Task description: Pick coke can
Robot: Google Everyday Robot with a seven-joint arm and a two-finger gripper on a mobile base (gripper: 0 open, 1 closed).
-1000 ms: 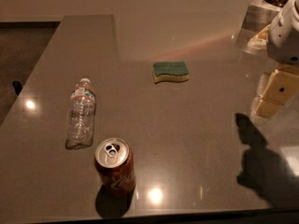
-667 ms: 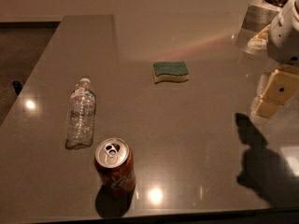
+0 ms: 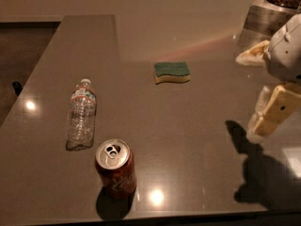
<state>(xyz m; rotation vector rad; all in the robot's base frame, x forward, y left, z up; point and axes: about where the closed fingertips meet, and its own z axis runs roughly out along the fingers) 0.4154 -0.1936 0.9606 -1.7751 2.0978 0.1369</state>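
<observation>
The coke can (image 3: 116, 168) stands upright near the table's front edge, left of centre; it is red with white script and a silver top with a pull tab. My gripper (image 3: 249, 94) hangs above the table at the far right, well to the right of the can and not touching it. Its two cream fingers (image 3: 273, 111) are spread apart and hold nothing. The gripper's shadow falls on the table below it.
A clear crinkled plastic water bottle (image 3: 81, 115) lies on its side just behind and left of the can. A green and yellow sponge (image 3: 172, 72) lies mid-table. A metal container (image 3: 263, 14) with a dark filling stands at the back right. The grey table (image 3: 188, 135) ends close in front of the can.
</observation>
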